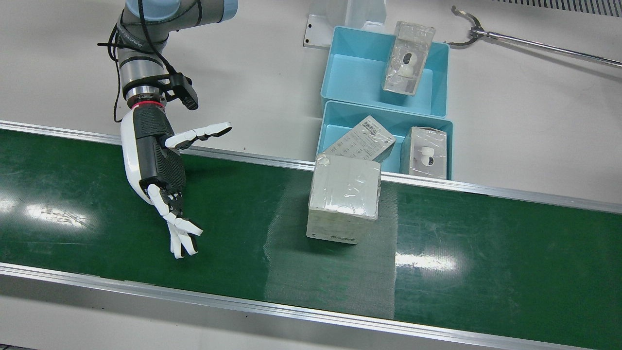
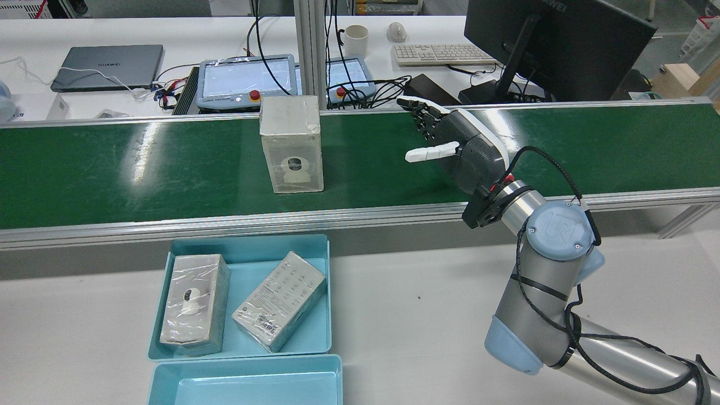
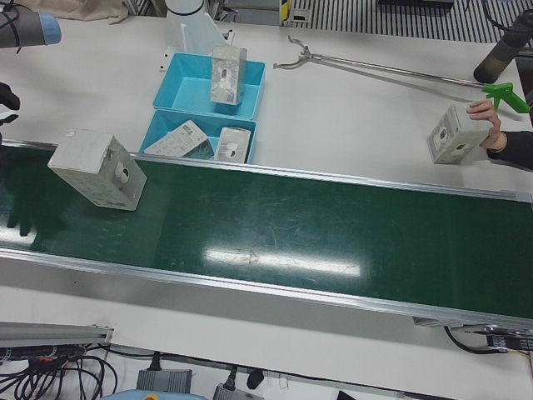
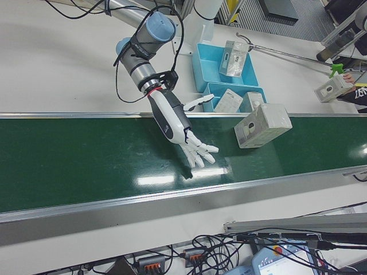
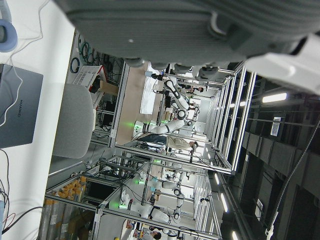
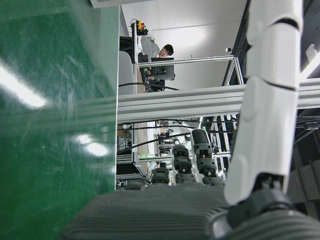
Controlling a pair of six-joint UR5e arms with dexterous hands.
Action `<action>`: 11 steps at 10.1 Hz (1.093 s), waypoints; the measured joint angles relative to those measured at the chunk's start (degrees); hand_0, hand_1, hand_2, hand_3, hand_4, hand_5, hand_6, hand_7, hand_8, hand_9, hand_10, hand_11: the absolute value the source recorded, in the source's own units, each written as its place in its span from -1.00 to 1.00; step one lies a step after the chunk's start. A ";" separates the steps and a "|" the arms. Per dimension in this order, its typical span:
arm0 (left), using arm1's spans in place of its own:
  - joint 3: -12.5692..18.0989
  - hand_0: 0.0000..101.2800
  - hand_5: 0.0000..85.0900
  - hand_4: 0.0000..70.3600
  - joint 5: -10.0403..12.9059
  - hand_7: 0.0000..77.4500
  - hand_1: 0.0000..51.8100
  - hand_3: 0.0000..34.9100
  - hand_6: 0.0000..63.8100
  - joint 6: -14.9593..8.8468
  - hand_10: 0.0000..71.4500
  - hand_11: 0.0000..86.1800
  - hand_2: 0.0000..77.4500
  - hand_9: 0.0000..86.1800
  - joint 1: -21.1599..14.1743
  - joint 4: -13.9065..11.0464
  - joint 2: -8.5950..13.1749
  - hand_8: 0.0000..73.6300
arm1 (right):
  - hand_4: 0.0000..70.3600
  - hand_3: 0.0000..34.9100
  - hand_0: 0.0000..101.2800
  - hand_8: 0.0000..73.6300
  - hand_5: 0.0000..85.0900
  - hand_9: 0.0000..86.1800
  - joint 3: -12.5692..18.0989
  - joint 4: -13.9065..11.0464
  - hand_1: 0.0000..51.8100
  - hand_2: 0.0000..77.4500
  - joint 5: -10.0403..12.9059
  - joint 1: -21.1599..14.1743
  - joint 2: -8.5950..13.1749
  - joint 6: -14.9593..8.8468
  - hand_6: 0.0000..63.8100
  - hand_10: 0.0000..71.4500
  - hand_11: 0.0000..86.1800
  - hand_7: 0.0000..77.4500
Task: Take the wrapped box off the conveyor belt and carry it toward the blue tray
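We are looking at the right arm (image 2: 551, 292), built of silver-grey tubes with pale blue joint caps, one cap bearing a UR logo and small screws. Black cables are looping loosely along it, and a red ring is marking the wrist. The right hand (image 1: 158, 167) is showing a white shell, dark grey ribbed panels and white finger segments with black joints.

We see the wrapped box (image 1: 344, 197) on the conveyor belt (image 1: 243, 233), the blue tray (image 1: 335, 127) just behind it, our right hand (image 1: 160, 170) well aside.
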 joint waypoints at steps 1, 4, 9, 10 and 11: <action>0.00 -1.00 -0.97 -1.00 0.00 -0.99 -1.00 -1.00 -0.98 0.00 -0.98 -0.99 -0.97 -1.00 0.00 0.00 0.00 -0.99 | -0.69 -1.00 -0.08 -0.94 -0.55 -0.89 0.04 0.05 -0.54 -0.82 -0.03 -0.02 0.12 0.06 -0.90 -1.00 -0.97 -0.92; 0.00 -1.00 -0.97 -1.00 0.00 -0.99 -1.00 -1.00 -0.98 0.00 -0.98 -0.99 -0.99 -0.99 0.00 0.00 0.00 -0.99 | -0.69 -1.00 -0.08 -0.94 -0.58 -0.89 0.26 1.13 -0.54 -0.80 -0.09 -0.04 0.37 0.06 -0.90 -1.00 -0.99 -0.92; 0.00 -1.00 -0.97 -1.00 0.00 -0.99 -1.00 -1.00 -0.98 0.00 -1.00 -0.99 -0.97 -0.99 0.00 0.00 0.00 -0.99 | -0.64 -1.00 -0.08 -0.94 -0.55 -0.89 0.07 1.46 -0.54 -0.80 -0.07 0.08 -0.01 -0.04 -0.90 -1.00 -0.99 -0.92; 0.00 -1.00 -0.97 -1.00 0.00 -0.99 -1.00 -1.00 -0.98 0.00 -0.98 -0.99 -0.97 -1.00 0.00 0.00 0.00 -0.99 | -0.64 -1.00 -0.08 -0.94 -0.55 -0.89 0.02 1.47 -0.54 -0.80 -0.07 0.06 -0.03 -0.10 -0.90 -1.00 -0.99 -0.92; 0.00 -1.00 -0.97 -1.00 0.00 -0.99 -1.00 -1.00 -0.98 0.00 -0.98 -0.99 -0.97 -0.99 0.00 0.00 0.00 -0.99 | -0.64 -1.00 -0.08 -0.94 -0.55 -0.89 0.00 1.47 -0.54 -0.80 -0.07 0.04 -0.02 -0.26 -0.90 -1.00 -0.99 -0.92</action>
